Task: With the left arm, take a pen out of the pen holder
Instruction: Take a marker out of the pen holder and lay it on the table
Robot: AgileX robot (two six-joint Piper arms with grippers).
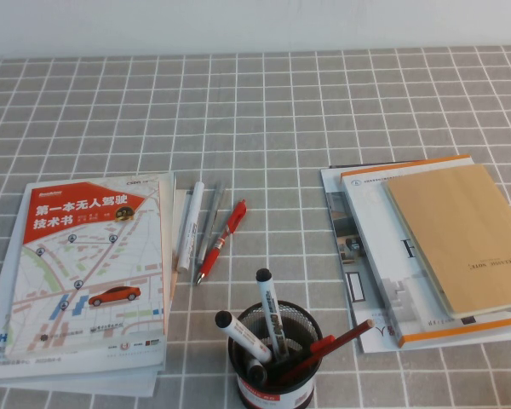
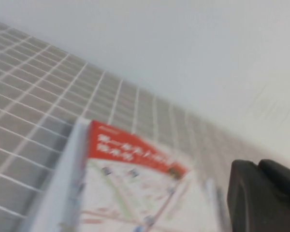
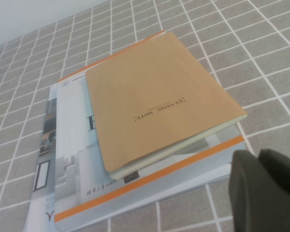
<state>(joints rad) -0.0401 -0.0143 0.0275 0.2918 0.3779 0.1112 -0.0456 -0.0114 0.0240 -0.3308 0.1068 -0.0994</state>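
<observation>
A black mesh pen holder (image 1: 271, 368) stands at the near edge of a grey-tiled counter (image 1: 264, 111), with none of its pens drawn. Two black-capped markers (image 1: 270, 311) rise from the pen holder, one nearly upright and one leaning left, while red pens (image 1: 336, 341) lean out over its right rim. To the left of the pen holder lies a red-covered book (image 1: 85, 264) showing a street map and a red car. Between that book and the pen holder, a little farther back, three loose pens lie side by side on the counter: a white pen (image 1: 189, 226), a grey pen (image 1: 209, 223) and a red pen (image 1: 223, 239). To the right of the pen holder sits an orange-edged book (image 1: 370, 221) on a small stack, with a tan notebook (image 1: 460, 239) lying on top. The left pincer (image 2: 261, 193) is narrow, closed on nothing, and hangs left of the pen holder, just short of the red-covered book, well apart from the pens. The right pincer (image 3: 263, 188) hangs right of the pen holder, just off the near corner of the orange-edged book. Whether it is wide or narrow cannot be told.
</observation>
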